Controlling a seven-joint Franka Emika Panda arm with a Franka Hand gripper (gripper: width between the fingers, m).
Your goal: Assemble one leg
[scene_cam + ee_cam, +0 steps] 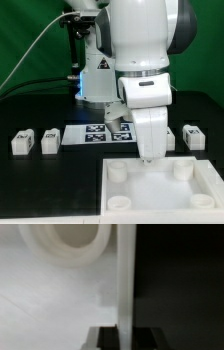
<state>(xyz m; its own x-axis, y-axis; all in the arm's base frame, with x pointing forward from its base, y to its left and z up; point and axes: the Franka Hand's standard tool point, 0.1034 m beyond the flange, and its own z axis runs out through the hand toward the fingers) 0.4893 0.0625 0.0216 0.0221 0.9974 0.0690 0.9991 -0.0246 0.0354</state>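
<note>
Four small white legs with square tags lie on the black table: two at the exterior view's left and two at its right. The fourth is partly hidden behind my arm. The large white square top with round corner sockets lies in front. My gripper points straight down at the top's far rim. In the wrist view my gripper straddles the top's thin upright rim, one dark finger on each side and pressed against it. A round socket shows just inside the rim.
The marker board lies behind the top, between the legs and partly behind my arm. The arm's base and cables stand at the back. A green backdrop closes the scene.
</note>
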